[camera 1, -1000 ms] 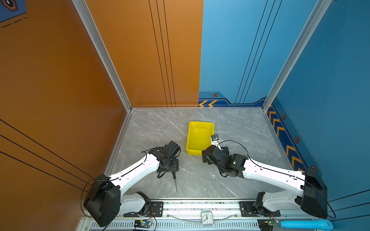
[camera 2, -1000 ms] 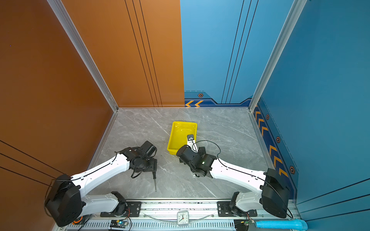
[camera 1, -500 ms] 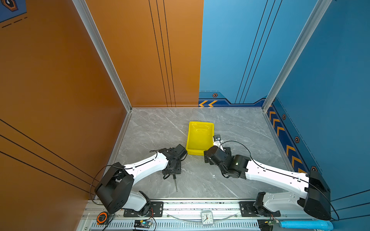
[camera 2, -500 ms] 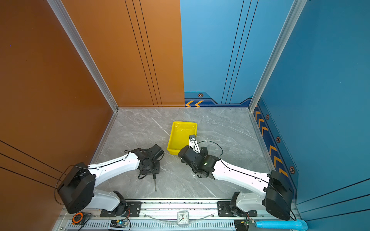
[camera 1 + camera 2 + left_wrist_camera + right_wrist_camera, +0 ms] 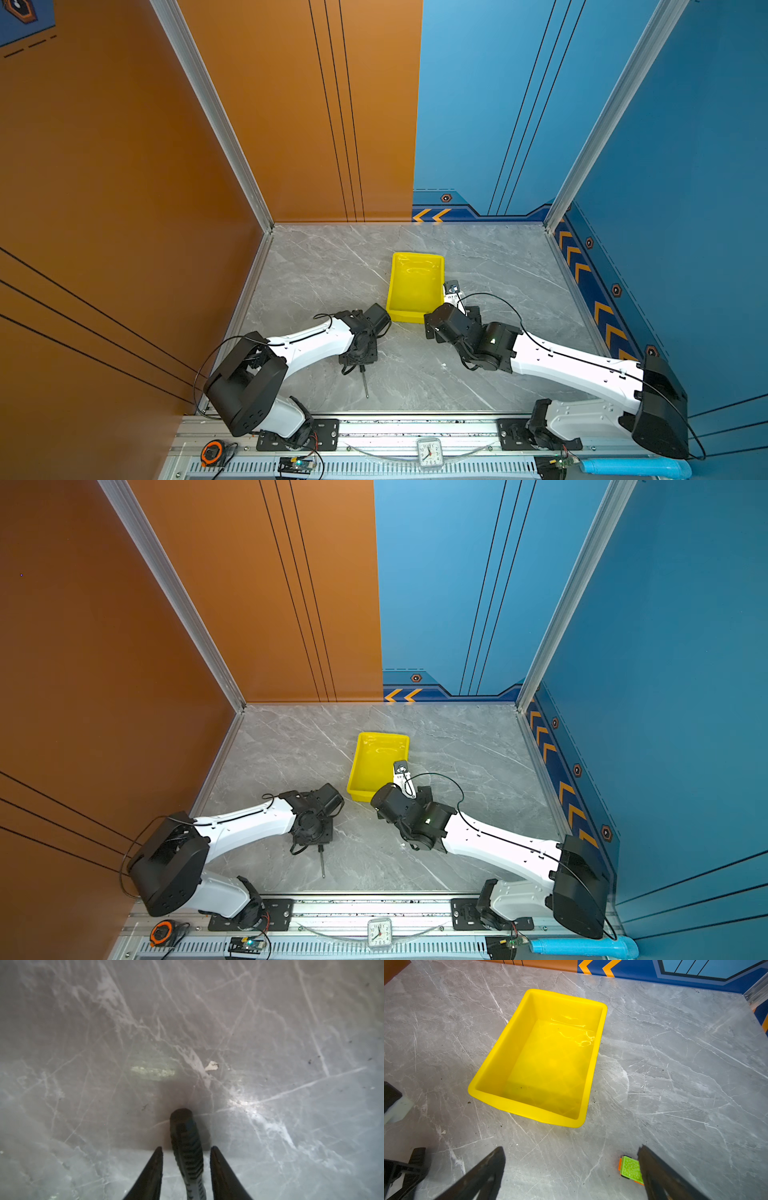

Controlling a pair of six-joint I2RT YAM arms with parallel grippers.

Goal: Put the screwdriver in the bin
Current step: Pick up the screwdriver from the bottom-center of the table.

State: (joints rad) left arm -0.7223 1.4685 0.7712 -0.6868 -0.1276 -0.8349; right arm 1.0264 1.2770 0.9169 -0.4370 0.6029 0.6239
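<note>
The left hand [image 5: 186, 1147] points straight down at the grey marble desk [image 5: 270, 1022]. Its 2 dark fingers [image 5: 153, 1167] stand narrow, 1 on each side of the screwdriver [image 5: 185, 1126]. The black ribbed handle lies flat on the desk between them. A thin strip of desk shows on either side of it, so neither finger touches it. The butt of the handle reaches a little past the fingertips. In a top view the thin silver shaft [image 5: 365, 384] sticks out from under this hand toward the robot's base, flat on the desk. A small pale chip [image 5: 212, 1066] lies on the desk further ahead of the fingertips.

The right hand [image 5: 571, 1148] is spread wide and holds nothing, hovering above the desk. The bin [image 5: 529, 1110], glossy yellow, sits on the desk just ahead of its fingertips, open side up. A green-and-orange toy car [image 5: 630, 1168] lies on the desk just beside 1 finger of this hand, partly hidden behind it.

In a top view the bin [image 5: 359, 795] lies ahead of both hands, closer to the right one. The screwdriver lies outside the bin, under the left hand and apart from the near wall.
</note>
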